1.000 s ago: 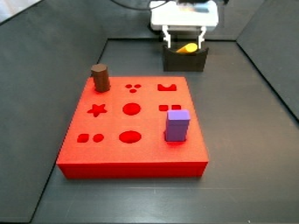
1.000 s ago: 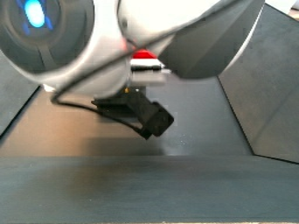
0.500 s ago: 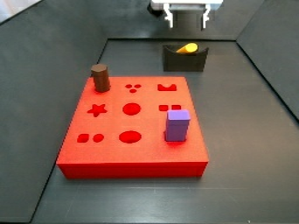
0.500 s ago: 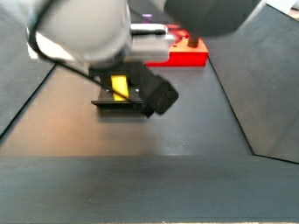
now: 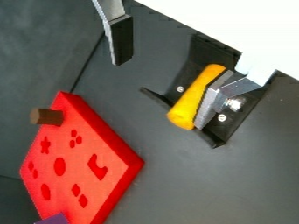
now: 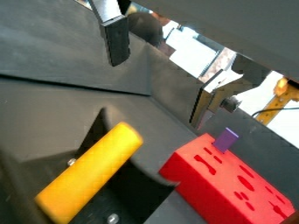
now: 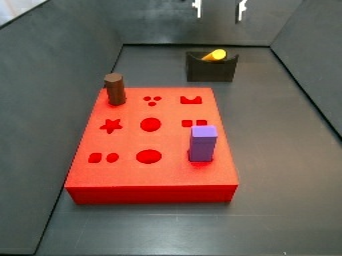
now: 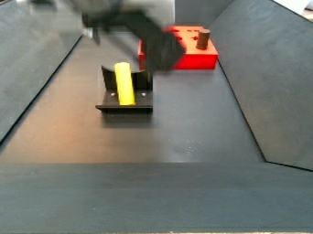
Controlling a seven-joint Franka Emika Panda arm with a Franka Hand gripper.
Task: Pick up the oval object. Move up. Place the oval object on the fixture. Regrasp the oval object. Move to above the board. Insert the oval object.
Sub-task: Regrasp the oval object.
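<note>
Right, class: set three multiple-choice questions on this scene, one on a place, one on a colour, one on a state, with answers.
1. Where does the yellow peg lie?
A. on the red board
B. on the fixture
C. between the fingers

2. What colour is the block standing on the board?
A. purple
B. green
C. white

3. The gripper is:
A. holding the peg
B. empty, above the fixture
C. pressing on the board

Answers: 1 B, the peg rests in the dark bracket. 2 A, seen in a side view. 3 B, nothing sits between the fingers.
</note>
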